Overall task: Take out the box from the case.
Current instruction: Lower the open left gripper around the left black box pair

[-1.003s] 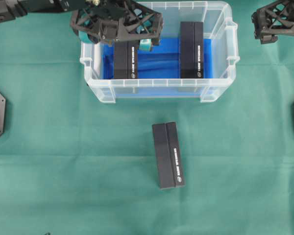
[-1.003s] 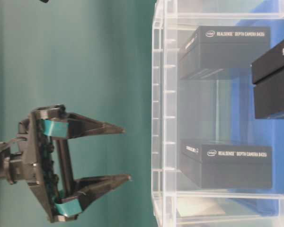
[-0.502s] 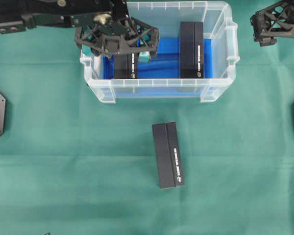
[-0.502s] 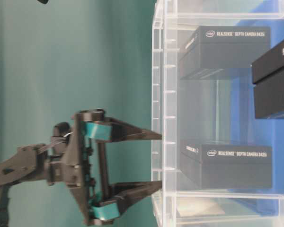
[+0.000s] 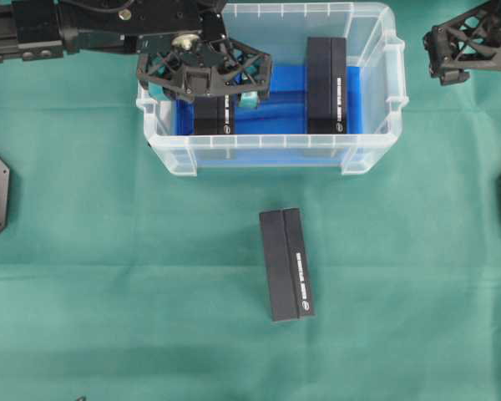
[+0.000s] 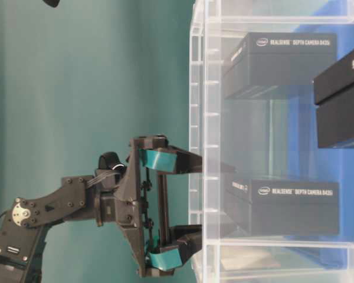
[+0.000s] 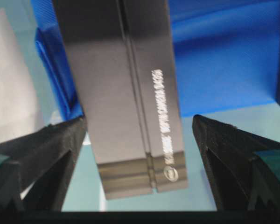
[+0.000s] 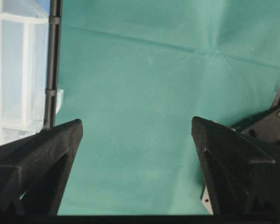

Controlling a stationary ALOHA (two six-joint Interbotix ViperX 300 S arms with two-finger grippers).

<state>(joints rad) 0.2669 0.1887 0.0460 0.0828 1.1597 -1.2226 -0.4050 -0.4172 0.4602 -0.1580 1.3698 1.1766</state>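
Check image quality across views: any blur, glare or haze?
Left wrist view: black rectangular box soft, lettering smeared, sheen streak on top. Table-level view: clear plastic case wall hazes the boxes behind it. Overhead and right wrist views: even light on the green cloth.

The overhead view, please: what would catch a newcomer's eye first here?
The clear case with its blue lining, at the top centre of the green cloth, holds two black boxes, a left box and a right box. The open left gripper hangs over the left box, fingers either side of it, not touching. A third box lies on the cloth below the case.
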